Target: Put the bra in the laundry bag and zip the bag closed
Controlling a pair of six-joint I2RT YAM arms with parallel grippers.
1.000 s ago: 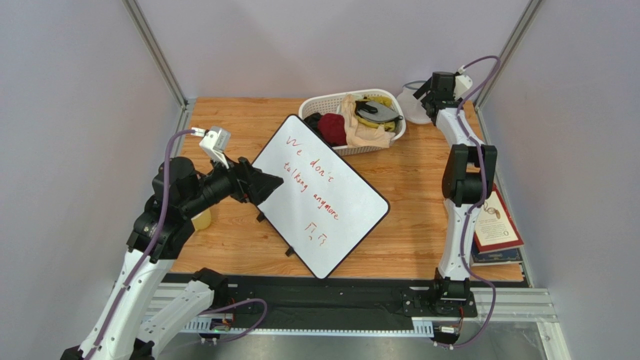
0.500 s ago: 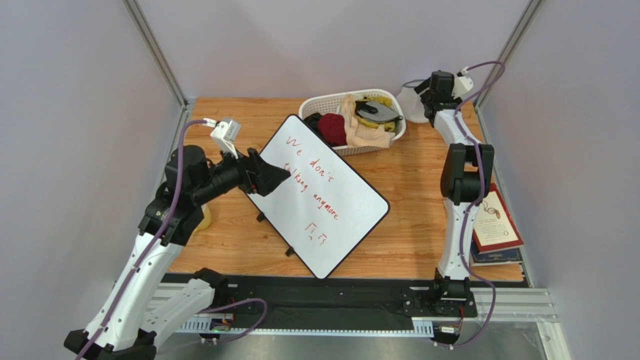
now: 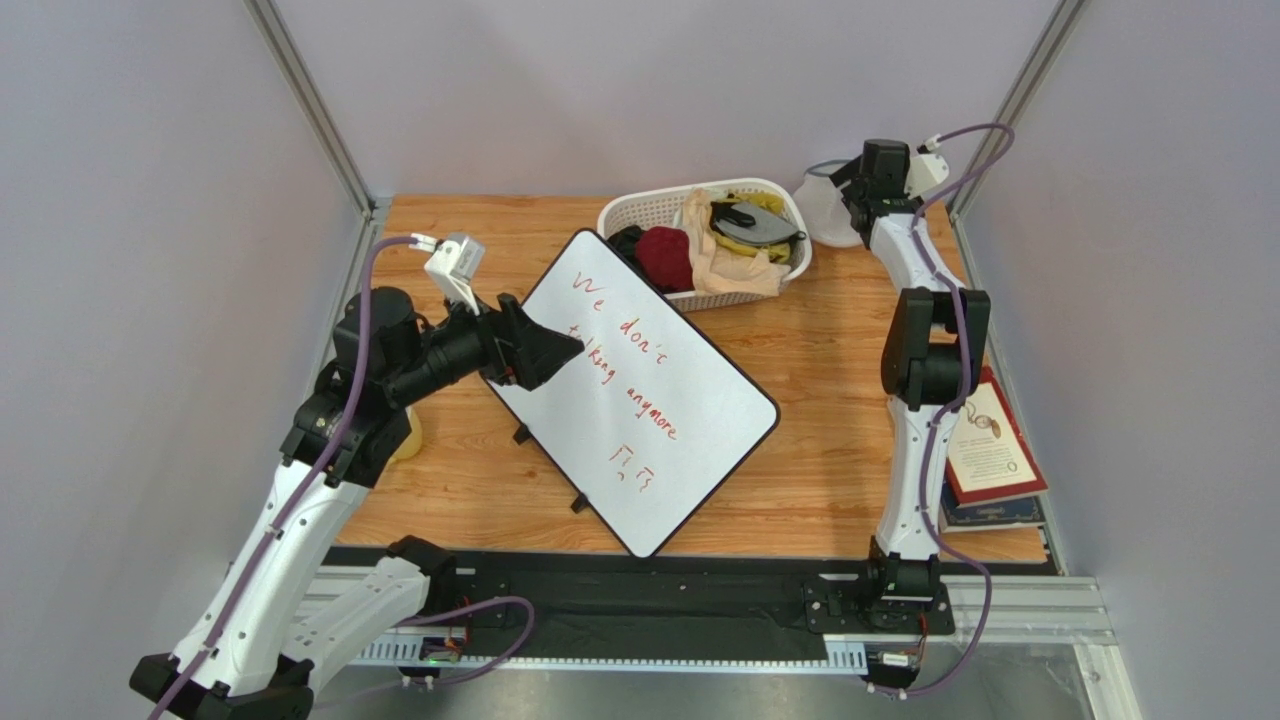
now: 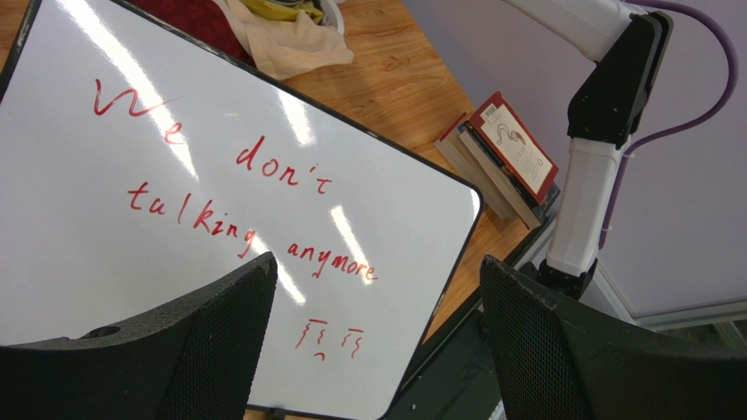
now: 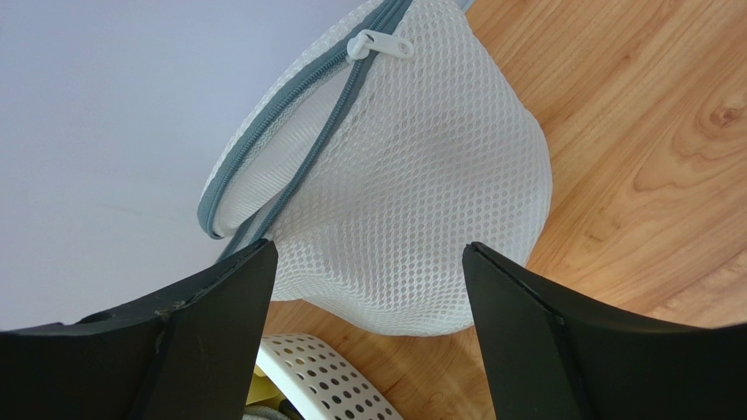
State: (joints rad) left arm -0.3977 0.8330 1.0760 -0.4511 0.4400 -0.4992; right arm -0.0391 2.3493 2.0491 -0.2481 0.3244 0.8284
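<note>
Since a second before, the left gripper (image 3: 553,351) had advanced over the left edge of the whiteboard (image 3: 646,398), fingers spread wide, holding nothing. The right gripper (image 5: 368,254), equally spread and empty, faced the laundry bag (image 5: 403,184) in the far corner. The bra (image 3: 751,222) lay in the basket (image 3: 736,296).

In the top view the right arm (image 3: 903,249) covers part of the laundry bag (image 3: 819,203) at the far right corner. The bra (image 3: 751,224) lies on top of the garments in the basket (image 3: 718,297). The left arm (image 3: 365,408) hides most of 1 yellow object (image 3: 406,440).
</note>
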